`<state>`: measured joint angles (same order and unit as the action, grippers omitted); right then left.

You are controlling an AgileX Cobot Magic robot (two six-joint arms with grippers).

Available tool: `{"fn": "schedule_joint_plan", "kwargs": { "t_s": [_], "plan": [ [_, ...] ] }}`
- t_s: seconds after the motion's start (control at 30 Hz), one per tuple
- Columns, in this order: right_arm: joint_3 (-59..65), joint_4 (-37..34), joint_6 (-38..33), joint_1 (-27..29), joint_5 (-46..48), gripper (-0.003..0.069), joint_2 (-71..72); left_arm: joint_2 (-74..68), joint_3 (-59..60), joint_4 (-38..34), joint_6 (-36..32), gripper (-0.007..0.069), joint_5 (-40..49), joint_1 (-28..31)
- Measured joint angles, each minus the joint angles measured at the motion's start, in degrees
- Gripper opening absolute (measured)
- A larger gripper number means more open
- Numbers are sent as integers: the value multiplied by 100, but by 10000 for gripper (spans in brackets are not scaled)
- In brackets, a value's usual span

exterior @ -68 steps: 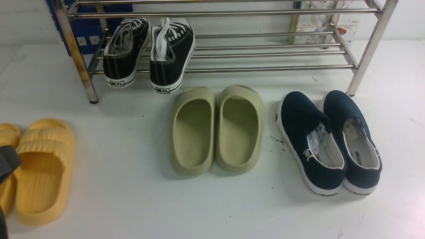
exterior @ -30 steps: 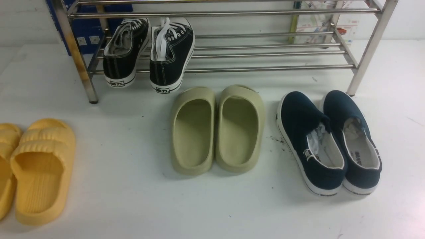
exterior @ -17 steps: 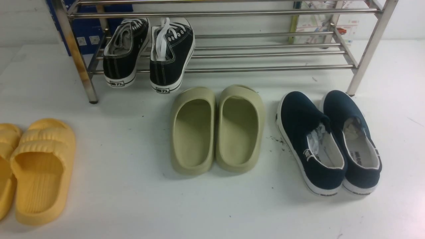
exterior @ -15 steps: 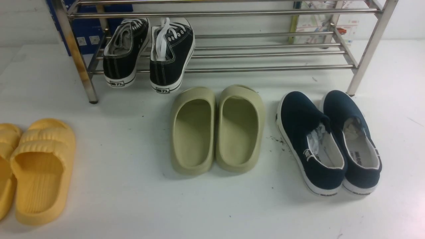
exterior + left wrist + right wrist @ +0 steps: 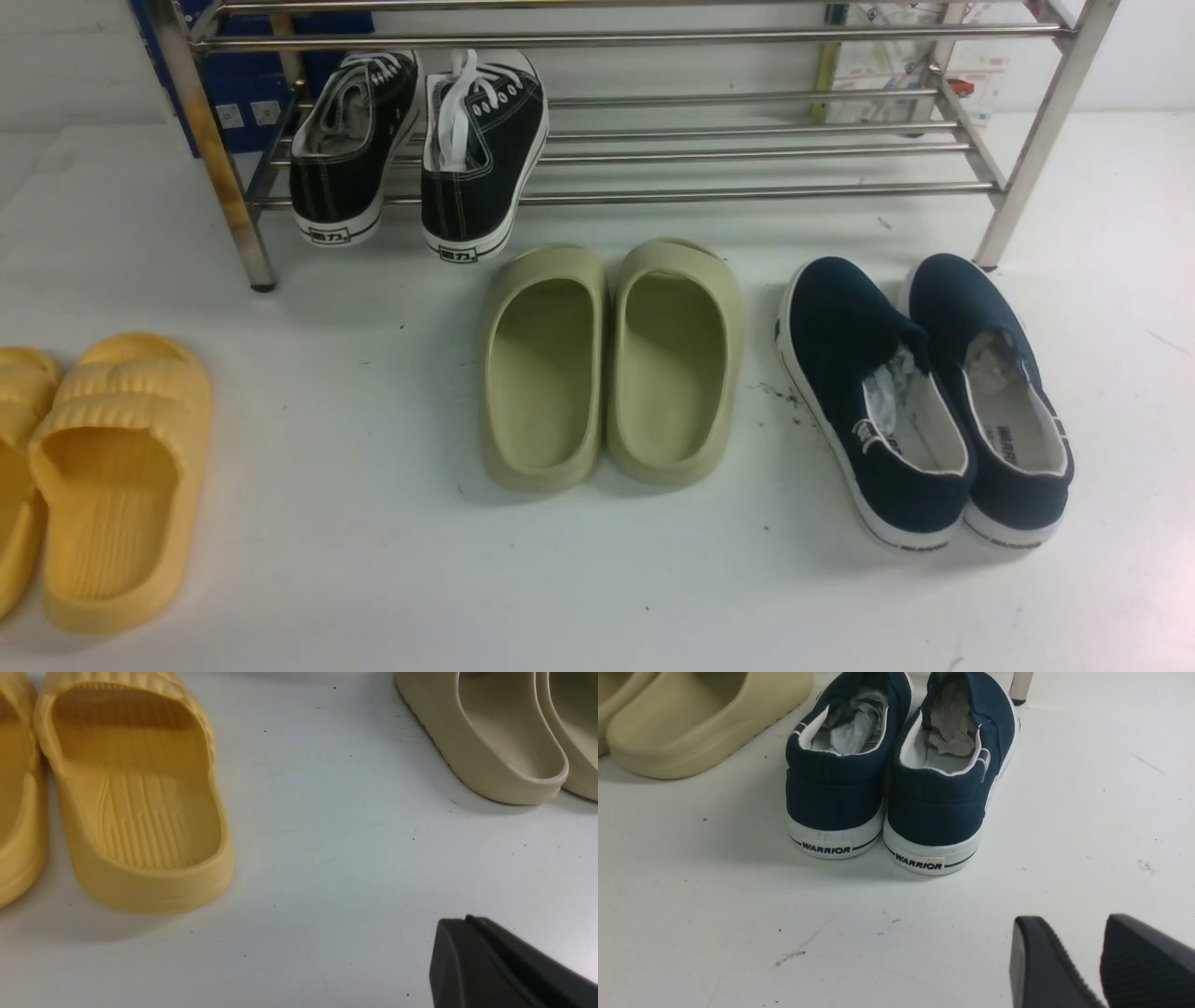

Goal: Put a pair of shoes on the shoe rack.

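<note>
Canvas sneakers (image 5: 420,149) lay on the steel-barred shoe rack (image 5: 747,140); we saw the left gripper (image 5: 467,924) closed, the ribbed right gripper (image 5: 1101,961) slightly parted, both empty.

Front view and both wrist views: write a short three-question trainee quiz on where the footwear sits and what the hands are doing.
1. True or false: the black canvas sneakers rest on the steel shoe rack.
2. Which pair sits nearest the rack's right leg? A) yellow foam slippers B) olive foam slippers C) navy slip-ons
3. Fill in: the left hand is ____, holding nothing; the right hand is open.

Key: 1 true; 2 C; 3 shut.
</note>
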<state>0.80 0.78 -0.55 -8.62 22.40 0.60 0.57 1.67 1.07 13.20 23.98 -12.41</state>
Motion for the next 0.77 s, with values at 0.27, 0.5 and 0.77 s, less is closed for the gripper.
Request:
{"fn": "schedule_joint_plan", "kwargs": {
  "t_s": [0.27,0.5,0.77],
  "plan": [
    [0,0,0,0,0,239,0,0,0,0,0,3,0,0],
    [0,0,0,0,0,239,0,0,0,0,0,8,4,0],
    [0,0,0,0,0,239,0,0,0,0,0,17,4,0]
  ]
}}
